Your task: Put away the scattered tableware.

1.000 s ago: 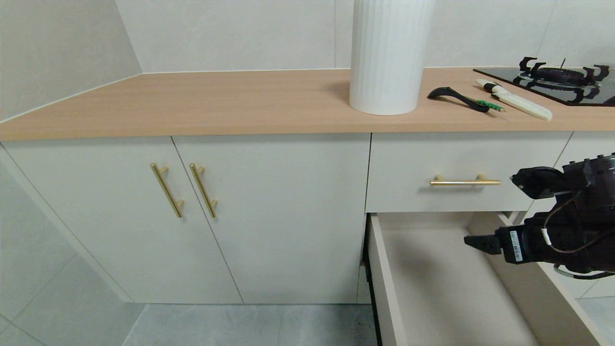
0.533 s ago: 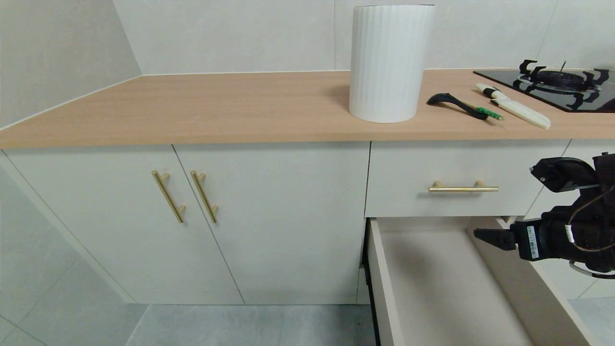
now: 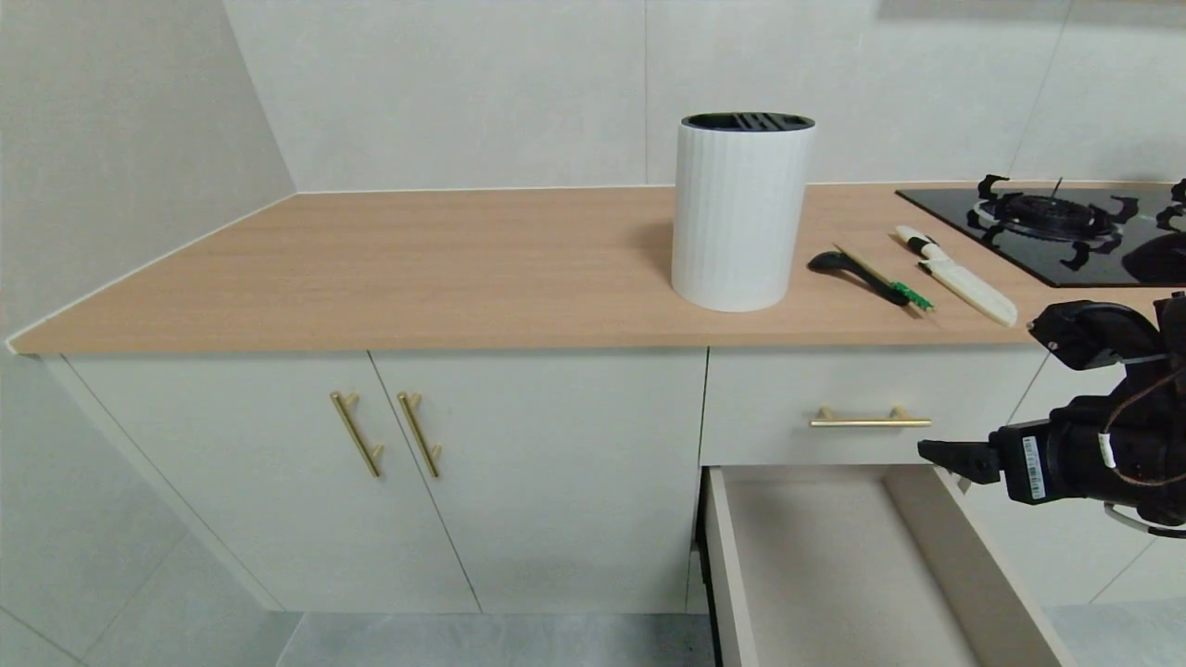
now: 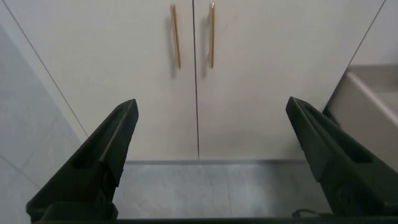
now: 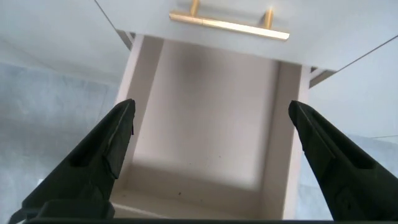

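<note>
My right end effector (image 3: 977, 389) hangs fully open and empty above the open drawer (image 3: 725, 565). The knife (image 3: 959, 283) lies on the counter (image 3: 463, 269), above and beyond the end effector. Its long axis runs front to back, handle toward the wall. The right arm is nearer.

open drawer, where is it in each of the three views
Head view: the open drawer sits low on the right, pulled out under the closed drawer's gold handle.
Left wrist view: just a corner of it, off to the side of the door handles.
Right wrist view: centred, its bare floor just past that gold handle.
Shared landmark: the gold handle links head and right wrist views; the door handles link head and left wrist views.
</note>
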Tool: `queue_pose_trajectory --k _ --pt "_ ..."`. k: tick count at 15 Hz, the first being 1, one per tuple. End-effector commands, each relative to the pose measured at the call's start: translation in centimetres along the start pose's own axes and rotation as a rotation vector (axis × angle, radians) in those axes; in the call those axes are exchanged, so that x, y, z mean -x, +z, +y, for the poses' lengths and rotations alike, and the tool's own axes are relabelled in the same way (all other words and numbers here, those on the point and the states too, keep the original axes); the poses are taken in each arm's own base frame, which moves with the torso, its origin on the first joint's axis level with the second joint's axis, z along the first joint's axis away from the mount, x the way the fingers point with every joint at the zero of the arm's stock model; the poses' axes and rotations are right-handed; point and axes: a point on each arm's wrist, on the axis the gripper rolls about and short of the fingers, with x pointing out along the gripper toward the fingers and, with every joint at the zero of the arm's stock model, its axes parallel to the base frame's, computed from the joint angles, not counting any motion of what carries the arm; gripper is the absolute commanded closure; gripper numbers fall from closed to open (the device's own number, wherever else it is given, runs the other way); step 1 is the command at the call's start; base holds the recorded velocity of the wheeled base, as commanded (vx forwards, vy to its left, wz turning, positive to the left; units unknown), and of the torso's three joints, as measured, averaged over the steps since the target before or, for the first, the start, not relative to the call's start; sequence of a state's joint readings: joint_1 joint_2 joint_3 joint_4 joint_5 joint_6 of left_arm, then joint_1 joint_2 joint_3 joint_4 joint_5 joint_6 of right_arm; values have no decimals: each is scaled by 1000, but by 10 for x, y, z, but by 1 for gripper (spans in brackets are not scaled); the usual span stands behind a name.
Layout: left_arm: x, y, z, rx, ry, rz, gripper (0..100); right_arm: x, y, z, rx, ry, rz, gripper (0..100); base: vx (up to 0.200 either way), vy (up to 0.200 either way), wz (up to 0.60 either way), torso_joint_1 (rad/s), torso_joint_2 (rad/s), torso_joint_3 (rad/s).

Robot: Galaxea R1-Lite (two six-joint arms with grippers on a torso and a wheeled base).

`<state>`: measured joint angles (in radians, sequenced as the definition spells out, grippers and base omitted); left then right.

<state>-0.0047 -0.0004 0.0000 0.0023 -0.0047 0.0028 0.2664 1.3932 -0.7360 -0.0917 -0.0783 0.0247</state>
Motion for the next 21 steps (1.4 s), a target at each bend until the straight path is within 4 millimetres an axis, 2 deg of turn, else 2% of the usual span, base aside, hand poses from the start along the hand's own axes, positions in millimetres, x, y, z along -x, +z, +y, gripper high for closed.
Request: queue_pose_trajectory --k 1,9,12,14,16,18,21 --pt "0 0 0 0 0 0 0 0 0 0 1 0 2 0 0 0 0 183 -466 -276" --pt "0 0 0 0 0 0 0 0 0 0 0 2 1 0 0 0 0 209 -486 -282" --pt "0 0 0 0 0 0 0 -3 3 0 8 2 -15 0 0 0 0 79 -177 -98" --pt "0 0 0 0 0 0 0 -20 16 2 17 2 -76 0 0 0 0 13 -25 -16" --pt "0 0 0 1 0 0 0 -47 40 3 19 -4 -109 0 0 0 0 0 0 0" --pt "0 0 0 0 0 0 0 -61 53 4 11 -5 -125 0 0 0 0 0 0 0" --pt "0 0 0 0 0 0 0 -86 51 -1 -3 -35 -150 0 0 0 0 0 0 0"
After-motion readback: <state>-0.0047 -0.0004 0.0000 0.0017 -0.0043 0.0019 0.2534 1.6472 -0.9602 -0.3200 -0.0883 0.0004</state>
